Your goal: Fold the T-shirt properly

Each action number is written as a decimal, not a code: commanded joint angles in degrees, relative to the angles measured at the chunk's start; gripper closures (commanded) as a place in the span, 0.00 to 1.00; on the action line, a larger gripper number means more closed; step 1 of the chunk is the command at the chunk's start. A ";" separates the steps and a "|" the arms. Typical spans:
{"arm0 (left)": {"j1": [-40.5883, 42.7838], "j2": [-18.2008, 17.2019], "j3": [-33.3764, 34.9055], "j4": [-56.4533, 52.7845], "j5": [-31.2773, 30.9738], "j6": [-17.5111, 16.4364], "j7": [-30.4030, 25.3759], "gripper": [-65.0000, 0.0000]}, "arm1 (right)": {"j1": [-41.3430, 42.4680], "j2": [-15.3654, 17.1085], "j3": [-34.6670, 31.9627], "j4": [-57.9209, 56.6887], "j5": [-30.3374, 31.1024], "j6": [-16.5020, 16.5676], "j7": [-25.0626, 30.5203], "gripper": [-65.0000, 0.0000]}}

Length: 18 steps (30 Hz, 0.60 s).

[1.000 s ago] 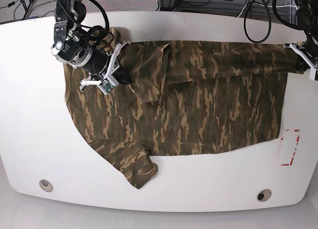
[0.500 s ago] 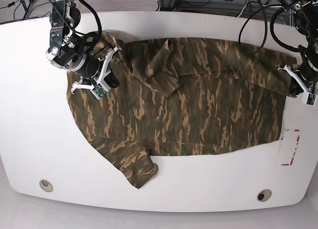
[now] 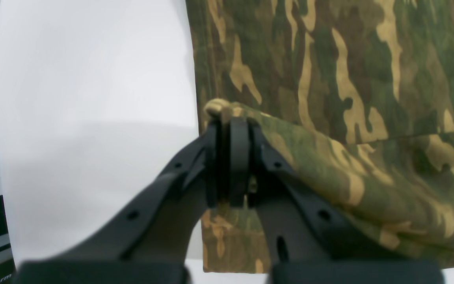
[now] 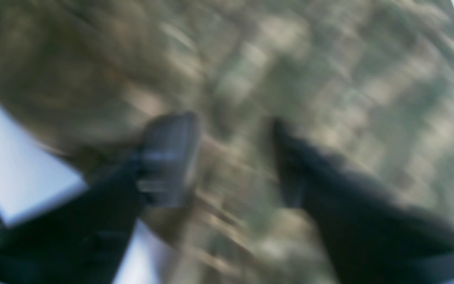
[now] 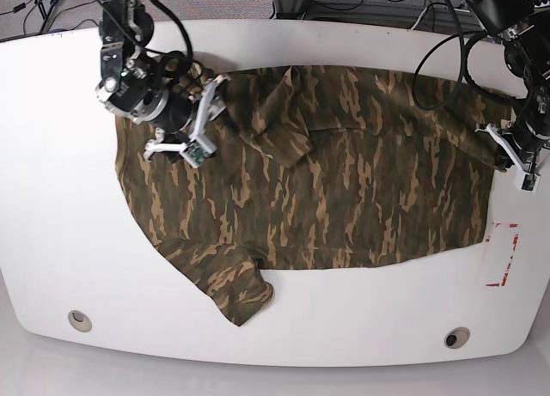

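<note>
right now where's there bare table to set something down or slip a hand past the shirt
Widest bare stretch: the table between its left rim and the T-shirt. Another runs along the near edge, below the hem, between the two round holes. Crowded: the far left, under the right gripper, and the right edge, where the left gripper pinches cloth beside the red marking.

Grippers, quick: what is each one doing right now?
Left gripper: shut on the camouflage-print fabric T-shirt, at its edge.
Right gripper: open above the shirt, holding nothing.

blur: right wrist view smeared | T-shirt (image 4: 290, 59) print indistinct
</note>
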 commanded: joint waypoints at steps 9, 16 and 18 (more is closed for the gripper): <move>-0.20 -1.00 -0.19 -1.20 -0.34 -0.01 -3.34 0.97 | -0.45 -0.87 -12.26 1.46 1.08 0.10 1.50 0.14; -0.20 -1.09 -0.19 -2.25 -0.34 -0.01 -3.34 0.97 | 0.25 -1.31 -18.24 1.28 -8.77 0.10 1.59 0.14; -0.20 -1.09 -0.19 -2.34 -0.34 -0.01 -3.34 0.97 | 0.25 -2.02 -19.38 0.58 -12.28 0.10 2.38 0.14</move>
